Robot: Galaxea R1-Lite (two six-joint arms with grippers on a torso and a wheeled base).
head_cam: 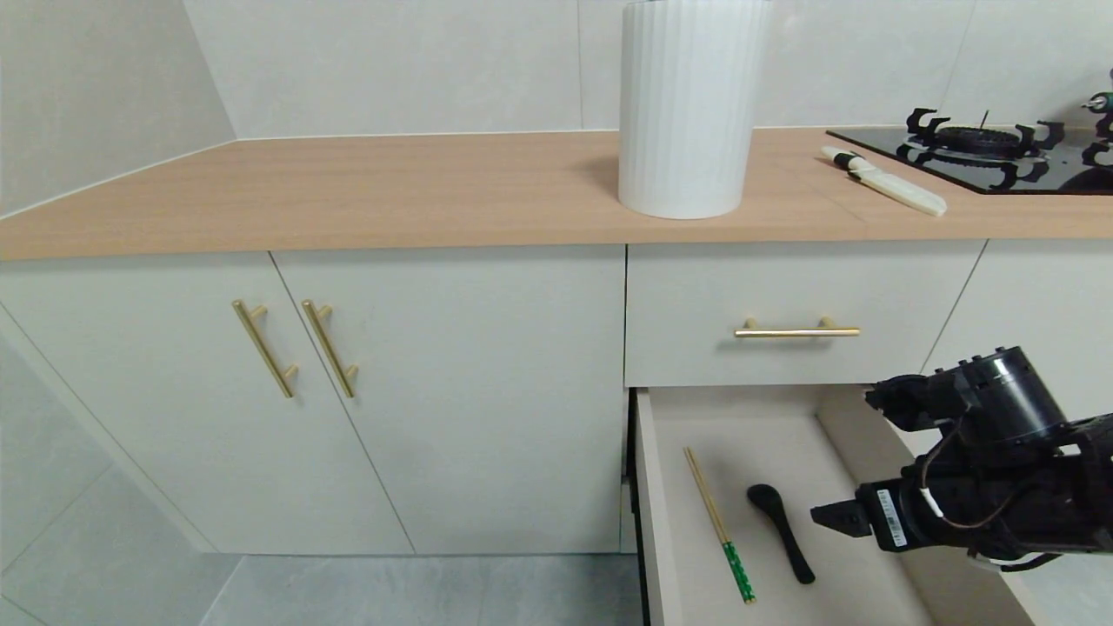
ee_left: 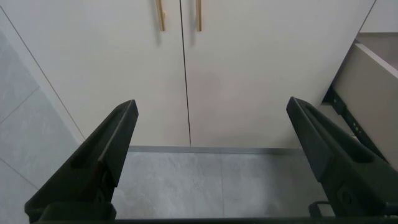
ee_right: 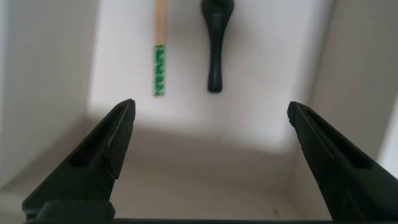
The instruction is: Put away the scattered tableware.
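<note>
Two released tools: left tool [ee_left: 210, 106] above floor tiles [ee_left: 205, 180], right tool [ee_right: 210, 104] over open drawer [head_cam: 654, 504] below countertop [head_cam: 348, 191].

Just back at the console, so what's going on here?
The right gripper hangs over the open drawer, jaws open and empty. Chopsticks and a black spoon already lie inside it. A knife is on the counter beside the stove, not yet put away. The left gripper is low before the cabinet doors, jaws open, holding nothing.
</note>
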